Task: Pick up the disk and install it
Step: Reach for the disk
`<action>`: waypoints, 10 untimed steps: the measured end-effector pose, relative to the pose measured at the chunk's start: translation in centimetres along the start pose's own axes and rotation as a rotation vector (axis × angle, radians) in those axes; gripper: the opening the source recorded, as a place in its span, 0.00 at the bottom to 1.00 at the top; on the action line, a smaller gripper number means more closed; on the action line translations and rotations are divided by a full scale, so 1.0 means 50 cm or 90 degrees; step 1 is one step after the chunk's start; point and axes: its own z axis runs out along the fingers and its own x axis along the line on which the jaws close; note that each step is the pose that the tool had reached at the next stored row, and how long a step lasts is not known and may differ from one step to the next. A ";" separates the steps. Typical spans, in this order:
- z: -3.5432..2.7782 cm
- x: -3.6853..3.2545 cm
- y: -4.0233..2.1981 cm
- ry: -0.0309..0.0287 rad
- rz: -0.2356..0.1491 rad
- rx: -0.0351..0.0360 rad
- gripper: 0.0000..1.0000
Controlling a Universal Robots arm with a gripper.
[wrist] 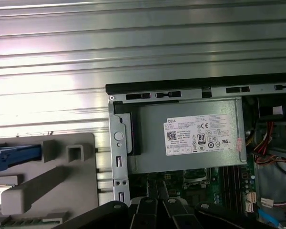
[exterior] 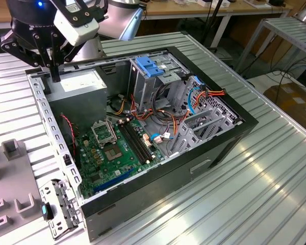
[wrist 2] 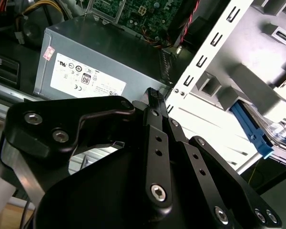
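Hovering at the exterior view's 10 o'clock above the power supply with fingers pressed together (nothing held), over a case laid open for top access.

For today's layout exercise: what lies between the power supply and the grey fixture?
In the first wrist view, the case's perforated rim and a strip of ribbed table.

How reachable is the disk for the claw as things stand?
Probably reachable: the claw hangs over the computer case near the power supply, while the disk lies outside it on the grey fixture, nothing visibly covering it.
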 end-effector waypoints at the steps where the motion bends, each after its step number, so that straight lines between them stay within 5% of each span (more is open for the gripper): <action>1: 0.000 0.001 0.000 0.0000 0.000 0.0000 0.11; 10: -0.001 0.016 -0.001 0.0000 0.000 0.0000 0.11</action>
